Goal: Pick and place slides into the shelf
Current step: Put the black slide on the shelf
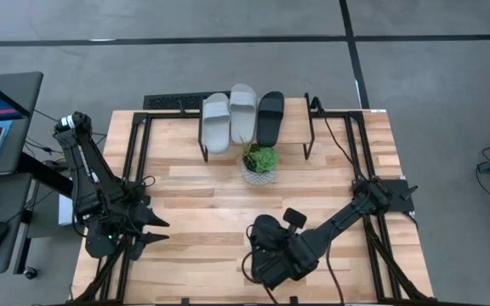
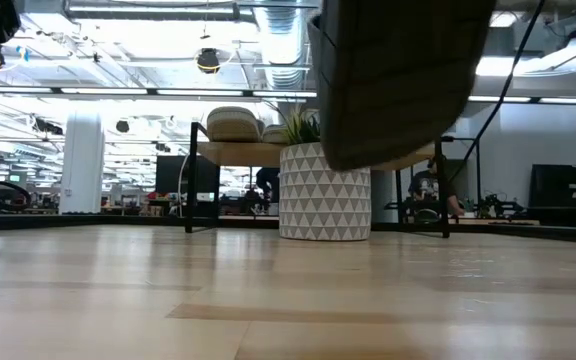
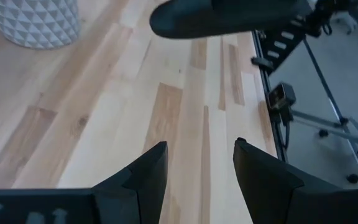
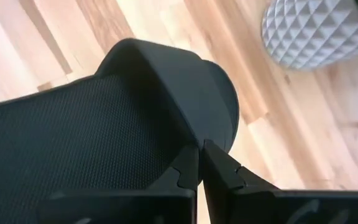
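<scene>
Two light grey slides (image 1: pixel 216 122) (image 1: pixel 243 110) and one black slide (image 1: pixel 270 117) lie side by side on the shelf (image 1: pixel 309 127) at the table's far middle. A second black slide (image 2: pixel 398 70) hangs above the table's near middle, with my right gripper (image 4: pixel 199 163) shut on it. In the low view its ribbed sole faces the camera. My left gripper (image 3: pixel 197 165) stands open over the table's near left, with nothing between its fingers; the raised slide (image 3: pixel 222 15) shows beyond it. My right gripper pinches the black slide's wide strap at its edge (image 4: pixel 194 134) between its two fingers. The fingers slant down from above. The slide is lifted clear of the table and hangs tilted below the gripper (image 1: pixel 270 255).
A white patterned pot (image 1: pixel 259 170) with a green plant stands between the shelf and the raised slide. The shelf's black legs (image 1: pixel 202 149) reach down onto the tabletop. Bare wood lies at the table's near left and right.
</scene>
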